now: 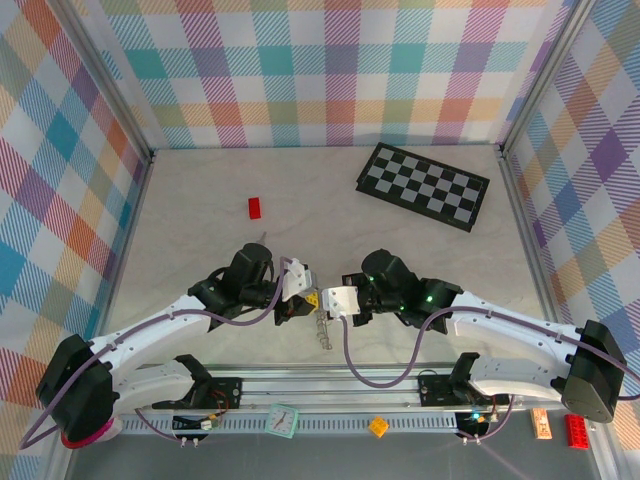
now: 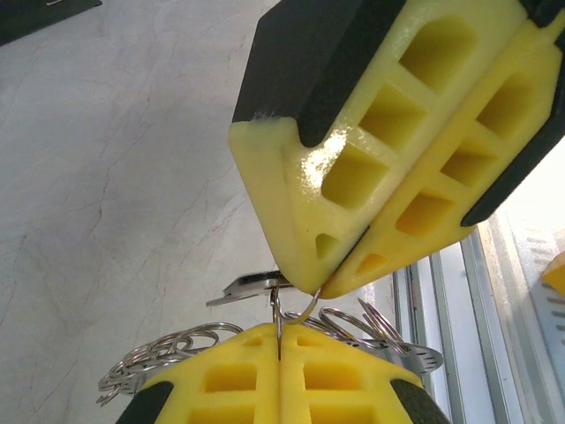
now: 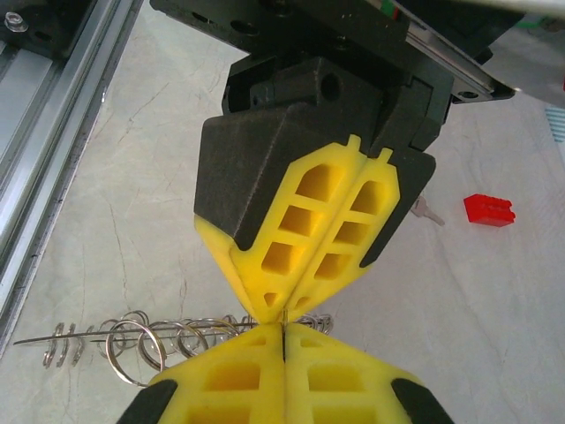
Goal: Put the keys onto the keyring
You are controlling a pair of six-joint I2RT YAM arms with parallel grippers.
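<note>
pale marbled table (image 1: 200, 215) bears a red brick (image 1: 255, 207) and chequered board (image 1: 424, 185).

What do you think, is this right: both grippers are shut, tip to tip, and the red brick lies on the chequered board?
One thing is wrong: the red brick lies on the table, left of the chequered board, as the top external view shows. The rest holds.

The keyring (image 1: 320, 332) is silver, the brick (image 1: 255, 207) red, the board (image 1: 424, 185) black-and-white chequered, the walls (image 1: 330, 70) pastel plaid.
</note>
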